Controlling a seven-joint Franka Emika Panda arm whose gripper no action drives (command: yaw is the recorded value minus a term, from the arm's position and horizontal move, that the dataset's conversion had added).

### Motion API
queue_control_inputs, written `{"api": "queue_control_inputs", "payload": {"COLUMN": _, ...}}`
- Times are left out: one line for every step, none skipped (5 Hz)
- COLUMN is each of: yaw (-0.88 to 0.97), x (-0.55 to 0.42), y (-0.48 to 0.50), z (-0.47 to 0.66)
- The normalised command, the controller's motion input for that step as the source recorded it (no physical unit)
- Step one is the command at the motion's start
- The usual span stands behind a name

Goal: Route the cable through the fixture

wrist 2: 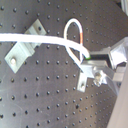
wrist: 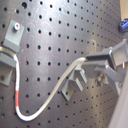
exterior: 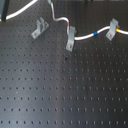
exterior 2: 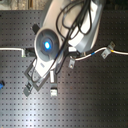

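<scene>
Cable (wrist: 75, 70) pinched in the closed gripper (wrist: 97, 62), just above a grey clip (wrist: 72, 86).
From the jaws it loops past a red band to another clip (wrist: 10, 45); in the first exterior view it crosses two clips along the board's (exterior: 60, 95) far edge.

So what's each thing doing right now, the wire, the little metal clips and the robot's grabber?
the cable: curvy, resting on two clips, one part lifted.
the fixture: empty, no cable in it yet.
the narrow middle clip: cable at its top.
the clip at the first exterior view's right: cable crossing it.
the gripper: jaws shut on the cable.
</scene>
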Motion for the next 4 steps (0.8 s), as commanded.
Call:
{"api": "queue_control_inputs", "payload": {"yaw": 0.18, "x": -0.048, "y": 0.549, "z": 0.28}}
{"api": "queue_control_inputs", "payload": {"yaw": 0.21, "x": -0.086, "y": 0.450, "z": 0.38}}
{"api": "queue_control_inputs", "payload": {"yaw": 0.26, "x": 0.048, "y": 0.440, "z": 0.34}}
{"api": "queue_control_inputs", "payload": {"yaw": 0.33, "x": 0.121, "y": 0.262, "z": 0.33}}
